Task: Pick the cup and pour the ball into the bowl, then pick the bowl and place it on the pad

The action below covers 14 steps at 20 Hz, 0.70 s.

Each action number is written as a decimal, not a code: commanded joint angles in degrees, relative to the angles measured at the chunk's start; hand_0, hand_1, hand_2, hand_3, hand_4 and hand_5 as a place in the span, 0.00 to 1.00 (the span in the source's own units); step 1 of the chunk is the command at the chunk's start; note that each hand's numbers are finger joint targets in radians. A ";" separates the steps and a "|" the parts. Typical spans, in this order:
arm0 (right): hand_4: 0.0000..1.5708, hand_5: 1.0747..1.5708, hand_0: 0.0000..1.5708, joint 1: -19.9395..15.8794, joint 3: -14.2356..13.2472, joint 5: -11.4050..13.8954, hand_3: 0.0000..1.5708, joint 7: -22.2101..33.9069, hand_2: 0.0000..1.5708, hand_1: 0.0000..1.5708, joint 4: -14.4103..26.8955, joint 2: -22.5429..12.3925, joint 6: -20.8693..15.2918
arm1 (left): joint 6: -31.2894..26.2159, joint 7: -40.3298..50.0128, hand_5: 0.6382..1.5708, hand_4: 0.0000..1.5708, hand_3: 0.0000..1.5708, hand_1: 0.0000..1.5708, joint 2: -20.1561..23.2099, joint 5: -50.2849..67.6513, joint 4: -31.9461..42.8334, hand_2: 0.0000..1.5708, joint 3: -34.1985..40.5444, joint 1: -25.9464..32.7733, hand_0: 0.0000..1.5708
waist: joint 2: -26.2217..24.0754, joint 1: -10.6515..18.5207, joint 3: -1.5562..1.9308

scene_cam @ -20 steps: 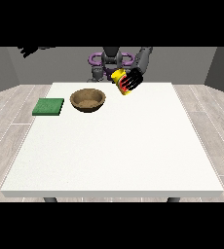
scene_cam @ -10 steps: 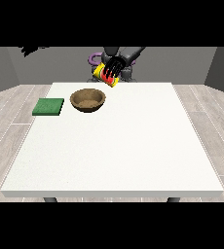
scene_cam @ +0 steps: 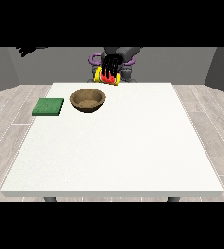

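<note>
I'm seeing even, bright light falling from above; the white table (scene_cam: 114, 146) is showing no glare, and the bowl (scene_cam: 88, 100) is casting only a faint, soft shadow.

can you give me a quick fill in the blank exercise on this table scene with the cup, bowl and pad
1. The brown wooden bowl sits on the large white table, with the flat green square pad on its ____ side in the view.
2. The yellow and red cup is held by a black hand, above the table's ____ edge.
3. The colour of the pad is ____.
4. The other hand is raised at the view's left and holds ____.

Missing words: left; far; green; nothing
</note>
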 commanded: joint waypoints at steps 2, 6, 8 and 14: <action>0.28 1.00 0.00 1.65 -1.00 -0.57 0.15 -1.12 0.00 0.00 1.64 -0.46 1.04 | -7.36 2.63 0.97 0.51 0.86 0.00 0.56 -4.28 -1.72 1.00 -0.67 -2.53 0.00 | -0.25 1.89 -0.01; 0.27 1.00 0.00 1.54 -0.52 0.22 0.26 -2.06 0.00 0.00 0.98 0.97 -0.86 | -3.29 4.26 0.95 0.34 0.94 0.32 3.13 -10.40 -0.39 1.00 -1.88 -1.06 0.32 | 2.00 1.94 -0.04; 0.28 1.00 0.00 1.39 -0.22 -0.35 0.27 -1.98 0.00 0.00 0.96 1.17 -0.02 | -7.13 3.18 0.97 0.36 0.96 0.57 1.95 -11.75 -1.41 1.00 -2.57 -1.45 0.57 | 1.19 2.21 -0.03; 0.29 1.00 0.00 0.67 0.80 -1.47 0.24 -2.62 0.00 0.00 -0.47 2.27 1.38 | -14.02 2.21 0.99 0.41 0.98 0.00 -0.07 -14.74 -0.22 0.59 -1.22 -6.61 0.00 | 3.95 -0.74 -0.02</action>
